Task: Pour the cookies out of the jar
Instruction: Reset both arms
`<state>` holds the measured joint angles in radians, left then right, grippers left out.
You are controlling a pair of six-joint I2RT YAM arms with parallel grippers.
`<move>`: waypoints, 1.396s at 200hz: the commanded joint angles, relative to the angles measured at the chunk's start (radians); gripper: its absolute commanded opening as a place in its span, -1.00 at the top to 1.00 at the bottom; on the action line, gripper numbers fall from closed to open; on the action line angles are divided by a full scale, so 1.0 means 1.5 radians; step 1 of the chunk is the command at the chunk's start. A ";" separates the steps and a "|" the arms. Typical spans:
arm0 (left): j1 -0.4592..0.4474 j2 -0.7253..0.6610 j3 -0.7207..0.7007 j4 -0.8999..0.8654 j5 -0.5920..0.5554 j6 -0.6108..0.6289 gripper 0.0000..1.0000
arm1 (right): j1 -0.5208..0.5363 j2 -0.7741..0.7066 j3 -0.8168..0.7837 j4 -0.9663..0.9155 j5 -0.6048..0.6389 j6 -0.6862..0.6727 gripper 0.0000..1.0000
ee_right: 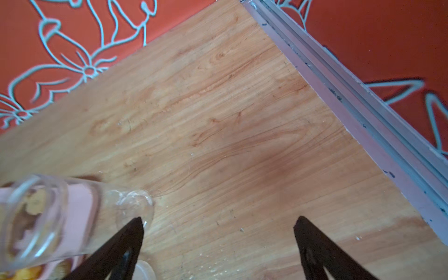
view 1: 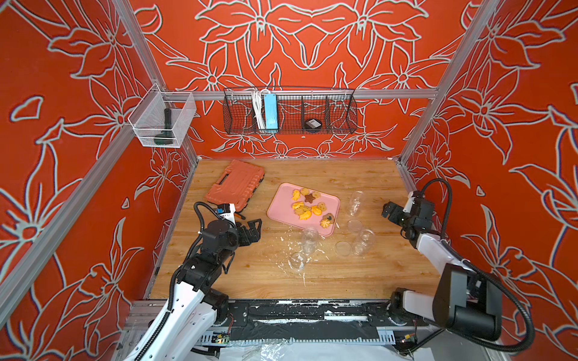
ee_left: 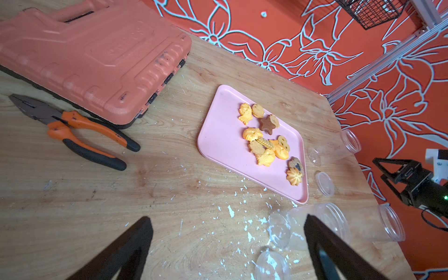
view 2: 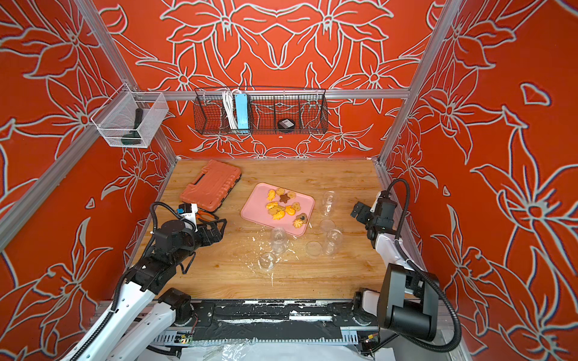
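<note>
Orange, yellow and tan cookies [ee_left: 266,156], one a brown star, are being carried by a pink tray [ee_left: 223,135]. The left hand [ee_left: 228,219] and right hand [ee_right: 219,220] are being held wide open, empty.

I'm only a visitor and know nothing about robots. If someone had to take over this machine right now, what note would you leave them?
Left gripper: open, holding nothing, at the left side of the table.
Right gripper: open, holding nothing, near the table's right edge.
Cookies: all seen lie on the pink tray; none shows in a jar.
Jars: three clear ones on the table next to the tray, lids off, and they look empty.
Done: the pouring looks finished.
Left: probably nothing for the job itself; white crumbs lie scattered on the table.
</note>
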<state>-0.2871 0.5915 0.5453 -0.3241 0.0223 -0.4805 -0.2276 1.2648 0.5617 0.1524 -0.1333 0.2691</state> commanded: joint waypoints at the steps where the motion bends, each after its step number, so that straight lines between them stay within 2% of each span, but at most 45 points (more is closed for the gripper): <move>1: 0.003 -0.001 -0.003 -0.001 -0.025 -0.008 -0.96 | 0.042 0.014 -0.028 0.113 0.063 -0.076 -0.98; 37: 0.003 0.007 -0.003 -0.010 -0.061 -0.007 -0.96 | 0.069 0.029 -0.080 0.221 0.099 -0.077 -0.98; 67: 0.003 0.021 -0.006 -0.006 -0.096 0.001 -0.96 | 0.070 0.036 -0.107 0.276 0.095 -0.083 -0.98; 120: 0.003 0.037 -0.030 0.055 -0.238 0.013 -0.96 | 0.087 0.026 -0.137 0.322 0.094 -0.105 -0.98; 151: 0.004 0.076 0.021 0.058 -0.272 0.005 -0.96 | 0.096 0.023 -0.151 0.346 0.089 -0.116 -0.98; 170: 0.003 0.122 0.057 0.078 -0.289 0.035 -0.96 | 0.099 0.023 -0.154 0.351 0.093 -0.118 -0.98; 190: 0.003 0.162 0.054 0.150 -0.313 0.102 -0.96 | 0.099 0.021 -0.157 0.357 0.093 -0.118 -0.98; 214: 0.004 0.196 -0.006 0.284 -0.353 0.176 -0.96 | 0.100 0.022 -0.159 0.359 0.094 -0.119 -0.98; 225: 0.009 0.204 -0.048 0.368 -0.346 0.211 -0.96 | 0.101 0.021 -0.159 0.360 0.094 -0.120 -0.98; 253: 0.027 0.221 -0.123 0.536 -0.301 0.237 -0.96 | 0.101 0.023 -0.159 0.359 0.095 -0.120 -0.98; 279: 0.051 0.259 -0.153 0.626 -0.289 0.285 -0.96 | 0.101 0.022 -0.159 0.360 0.096 -0.120 -0.98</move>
<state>-0.2390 0.9470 0.3347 0.3626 -0.4244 -0.1452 -0.0826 1.3117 0.3408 0.6632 -0.0059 0.1047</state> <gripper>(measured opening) 0.980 0.989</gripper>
